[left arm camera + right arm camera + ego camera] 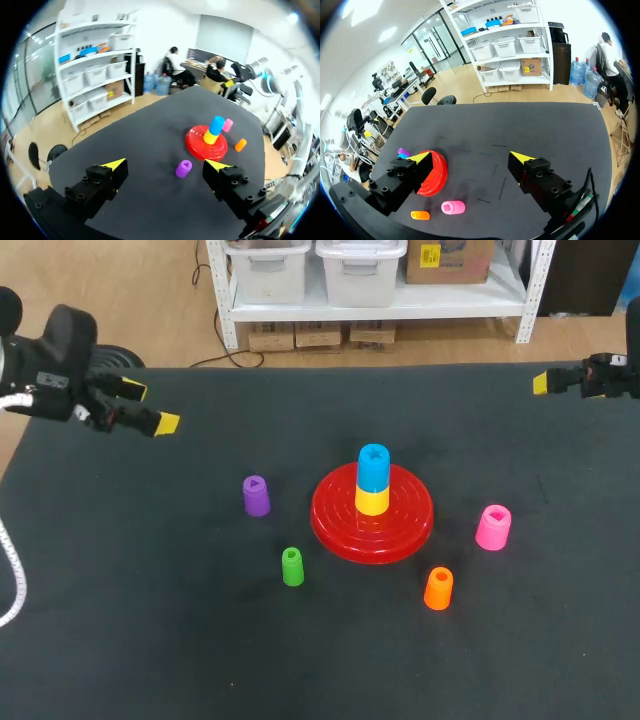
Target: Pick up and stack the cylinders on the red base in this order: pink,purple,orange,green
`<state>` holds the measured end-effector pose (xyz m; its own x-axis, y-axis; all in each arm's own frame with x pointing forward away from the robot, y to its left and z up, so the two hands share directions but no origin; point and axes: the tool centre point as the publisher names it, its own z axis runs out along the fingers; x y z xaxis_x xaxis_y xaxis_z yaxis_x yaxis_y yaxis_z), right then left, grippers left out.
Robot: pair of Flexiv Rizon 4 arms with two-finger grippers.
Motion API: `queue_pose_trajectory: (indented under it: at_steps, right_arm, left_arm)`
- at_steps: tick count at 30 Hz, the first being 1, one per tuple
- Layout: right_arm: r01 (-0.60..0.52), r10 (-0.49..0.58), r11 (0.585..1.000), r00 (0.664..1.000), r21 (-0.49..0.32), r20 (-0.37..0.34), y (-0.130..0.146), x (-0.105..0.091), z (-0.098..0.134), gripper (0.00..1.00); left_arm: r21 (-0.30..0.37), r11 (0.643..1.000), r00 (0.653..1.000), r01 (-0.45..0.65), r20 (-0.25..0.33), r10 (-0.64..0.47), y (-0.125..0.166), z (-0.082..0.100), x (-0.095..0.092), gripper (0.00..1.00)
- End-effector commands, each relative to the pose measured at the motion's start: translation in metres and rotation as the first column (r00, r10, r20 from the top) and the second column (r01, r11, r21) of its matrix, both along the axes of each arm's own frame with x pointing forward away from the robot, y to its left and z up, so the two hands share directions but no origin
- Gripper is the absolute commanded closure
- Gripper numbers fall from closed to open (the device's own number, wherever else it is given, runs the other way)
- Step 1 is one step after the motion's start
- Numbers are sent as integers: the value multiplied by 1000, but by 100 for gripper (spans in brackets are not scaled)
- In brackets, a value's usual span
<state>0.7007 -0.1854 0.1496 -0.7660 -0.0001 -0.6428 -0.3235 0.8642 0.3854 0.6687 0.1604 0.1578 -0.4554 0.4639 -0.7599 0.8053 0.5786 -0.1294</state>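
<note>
The red base point(405, 530) lies mid-table with a yellow cylinder point(372, 501) and a blue cylinder point(373, 468) stacked on its peg. Around it stand the purple cylinder point(256, 495), green cylinder point(292, 567), orange cylinder point(438, 588) and pink cylinder point(494, 527). My left gripper point(150, 407) hangs open over the far left of the table, holding nothing; ahead of it point(165, 165) sit the purple cylinder point(183, 168) and the base point(200, 147). My right gripper point(545, 383) is open at the far right edge. Ahead of it point(471, 157) lie the pink cylinder point(453, 206) and orange cylinder point(420, 215).
Everything rests on a black tabletop point(150, 620). Its far edge point(330, 367) runs just behind both grippers. Nothing else stands on the table besides the base and the cylinders.
</note>
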Motion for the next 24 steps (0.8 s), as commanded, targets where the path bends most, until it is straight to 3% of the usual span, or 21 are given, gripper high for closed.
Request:
queue_pose_trajectory:
  at_steps: [1,6,12,18,24]
  right_arm:
    - [1,-1,1000,1000,-1,0,0,0,0,0]
    - [1,-1,1000,1000,-1,0,0,0,0,0]
    - [1,-1,1000,1000,-1,0,0,0,0,0]
    - [1,-1,1000,1000,-1,0,0,0,0,0]
    - [1,-1,1000,1000,-1,0,0,0,0,0]
  left_arm:
    - [-32,975,975,220,16,-220,8,-9,-9,0]
    - [-19,885,884,466,39,-465,15,-15,-24,0]
    - [-4,791,791,612,36,-611,23,-17,-39,0]
    - [33,787,786,616,35,-617,20,-27,-52,0]
    - [50,747,748,663,17,-664,12,-31,-66,0]
